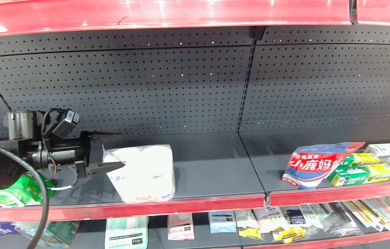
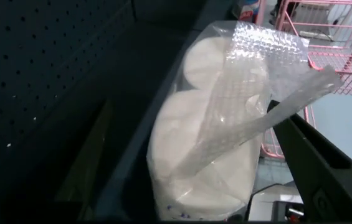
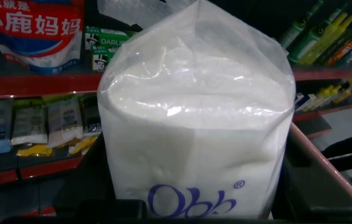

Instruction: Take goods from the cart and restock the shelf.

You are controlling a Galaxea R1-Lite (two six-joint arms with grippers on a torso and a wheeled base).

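The toilet-roll pack (image 1: 144,174) stands on the shelf (image 1: 212,166) — its edge between the left gripper's (image 1: 123,148) spread, released jaws.

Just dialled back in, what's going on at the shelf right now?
The left gripper is at the shelf, open, its jaws at the end of a toilet roll pack standing there. A second pack sits close before the right gripper, by the pink cart.

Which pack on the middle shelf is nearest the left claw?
The white roll pack at the front of the shelf: the open left claw straddles its corner. The green pack lies at the far left, the red-and-blue bag far right.
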